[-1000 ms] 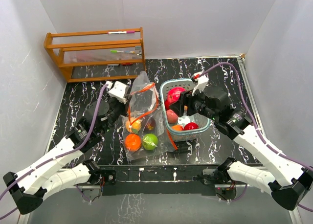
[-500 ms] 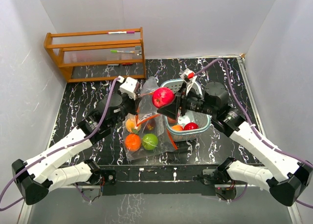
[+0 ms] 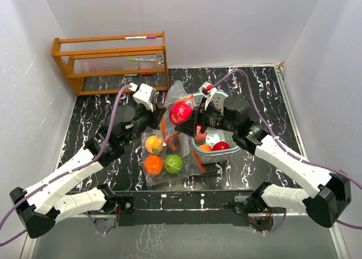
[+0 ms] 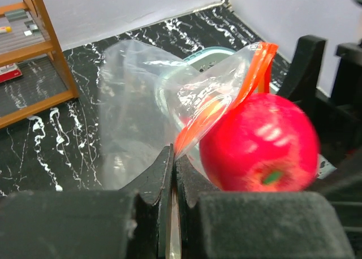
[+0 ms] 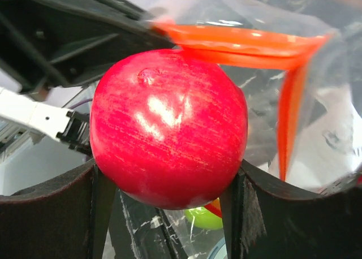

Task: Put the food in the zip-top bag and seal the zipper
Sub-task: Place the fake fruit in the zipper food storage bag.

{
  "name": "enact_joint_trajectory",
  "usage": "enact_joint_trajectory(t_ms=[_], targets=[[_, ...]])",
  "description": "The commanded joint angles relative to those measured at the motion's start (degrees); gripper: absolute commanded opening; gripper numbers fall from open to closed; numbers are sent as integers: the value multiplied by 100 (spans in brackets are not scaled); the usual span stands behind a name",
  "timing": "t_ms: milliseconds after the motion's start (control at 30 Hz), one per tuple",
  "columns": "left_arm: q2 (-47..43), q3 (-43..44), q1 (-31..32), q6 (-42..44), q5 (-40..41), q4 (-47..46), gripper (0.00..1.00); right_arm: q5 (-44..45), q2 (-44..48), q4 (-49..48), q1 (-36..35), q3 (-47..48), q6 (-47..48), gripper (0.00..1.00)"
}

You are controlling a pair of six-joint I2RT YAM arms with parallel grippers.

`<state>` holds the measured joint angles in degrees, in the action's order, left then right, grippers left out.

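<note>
Fruit already lies in the zip-top bag (image 3: 169,154) nearest the arm bases: an orange one (image 3: 153,164) beside a lime green one (image 3: 173,163). Beyond them the left gripper (image 4: 172,160) is pinched tight on the bag's rim, lifting the mouth, and the right gripper (image 5: 168,157) clamps a red fruit (image 5: 168,126) right at that opening. My worry is that the floppy film sags shut, or the fruit snags the orange zipper strip (image 5: 243,44) and rolls off outside. It looks round, glossy and faintly speckled. More fruit waits in the basket (image 3: 222,156); a wooden rack (image 3: 110,64) stands farthest back

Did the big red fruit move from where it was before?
Yes. The red fruit, held in the right gripper, has gone left from over the basket toward the bag, nearer the wooden rack.
</note>
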<state>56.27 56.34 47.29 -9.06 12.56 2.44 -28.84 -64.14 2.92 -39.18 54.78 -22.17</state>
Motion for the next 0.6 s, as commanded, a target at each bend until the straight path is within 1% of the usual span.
enact_joint_trajectory(t_ms=[0, 100, 167, 200, 233, 267, 300, 367, 433, 567], targets=[[-318, 309, -38, -269, -300, -105, 0, 820, -86, 56, -19, 197, 104, 32], [-389, 359, -38, -347, -366, -16, 0, 1455, -178, 384, -18, 298, 69, 32], [-434, 348, -40, -379, -408, 14, 0, 1624, -251, 430, -19, 353, 47, 34], [-446, 332, -40, -390, -411, 26, 0, 1669, -294, 442, -13, 394, 47, 45], [-455, 307, -36, -394, -416, 40, 0, 1677, -337, 465, -17, 452, 51, 58], [-458, 288, -38, -395, -408, 52, 0, 1660, -382, 498, -24, 510, 64, 66], [-458, 257, -40, -401, -393, 61, 0, 1624, -412, 514, -18, 556, 74, 71], [-444, 196, -35, -429, -377, 69, 0, 1551, -427, 450, -15, 578, 53, 79], [-428, 133, -37, -482, -403, 29, 0, 1499, -409, 281, -19, 576, -14, 86], [-340, 9, -39, -626, -551, -101, 0, 1502, -475, 149, -12, 707, -117, 87]])
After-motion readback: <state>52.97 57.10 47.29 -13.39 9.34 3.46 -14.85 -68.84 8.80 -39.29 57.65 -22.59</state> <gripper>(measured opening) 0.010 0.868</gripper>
